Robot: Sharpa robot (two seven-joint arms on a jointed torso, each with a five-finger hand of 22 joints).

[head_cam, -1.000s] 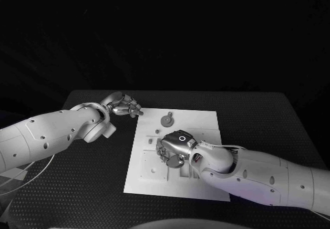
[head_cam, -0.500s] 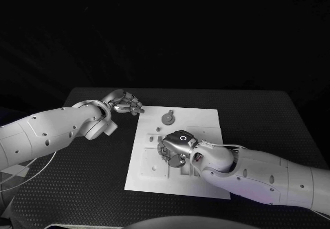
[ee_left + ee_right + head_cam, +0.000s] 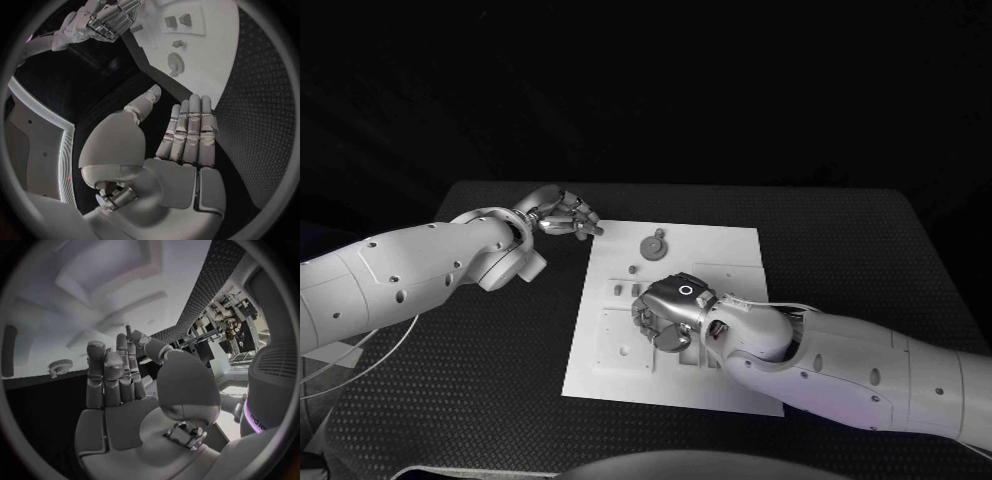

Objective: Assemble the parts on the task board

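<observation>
Showing the round gear part [image 3: 653, 245] lying flat near the far edge of the task board [image 3: 733, 250], judged light, stiff and best pinched at its raised hub, with left hand [image 3: 561, 216] empty, fingers loosely curled, and right hand [image 3: 669, 310] lowered over the board's middle, grasp undeterminable.

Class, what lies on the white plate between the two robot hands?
In the head view, small parts lie on the plate between left robot hand and right robot hand.

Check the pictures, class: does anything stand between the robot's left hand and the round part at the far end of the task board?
Nothing visible does. The left hand hovers beside the task board, with only bare board before the round part.
</observation>
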